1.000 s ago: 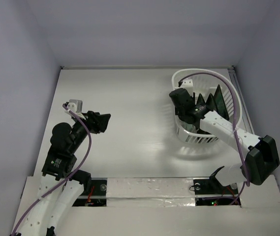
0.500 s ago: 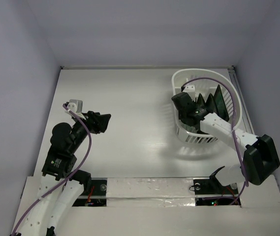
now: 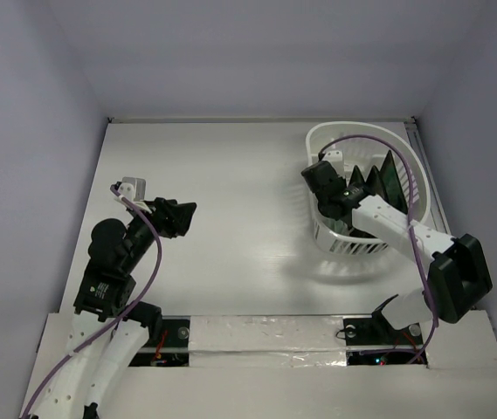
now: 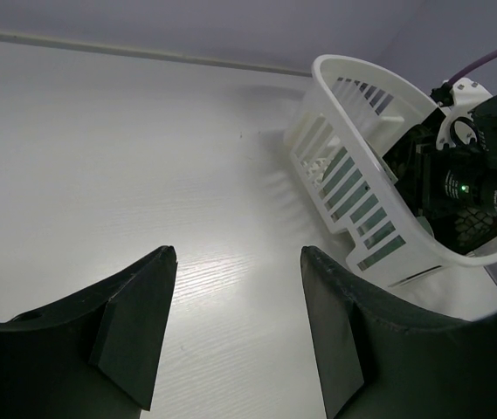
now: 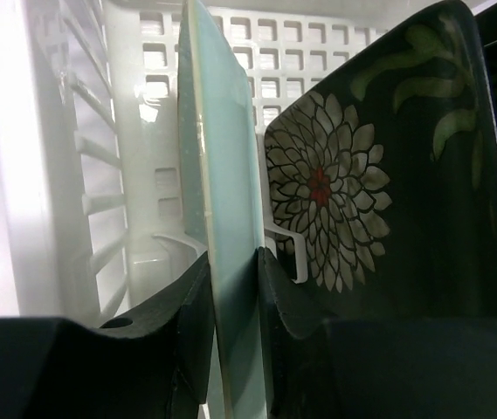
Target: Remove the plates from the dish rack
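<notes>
The white dish rack (image 3: 410, 166) stands at the right of the table and also shows in the left wrist view (image 4: 366, 131). My right gripper (image 3: 335, 194) reaches into the rack's near left part. In the right wrist view its fingers (image 5: 197, 305) are shut on the pale mint-green plate (image 5: 222, 183), which stands on edge in a slot. The black plate with white flowers (image 5: 362, 201) stands upright just right of it. A dark plate (image 3: 392, 179) stands further right in the rack. My left gripper (image 3: 181, 215) is open and empty over the table's left side, far from the rack.
Grey walls close in the table at the back and both sides. A white strip (image 3: 416, 144) runs along the table's right edge by the rack. A taped ledge (image 3: 265, 336) crosses the near edge between the arm bases.
My right gripper shifted slightly inside the rack, from lower down to a little higher and left. The left arm has not moved.
</notes>
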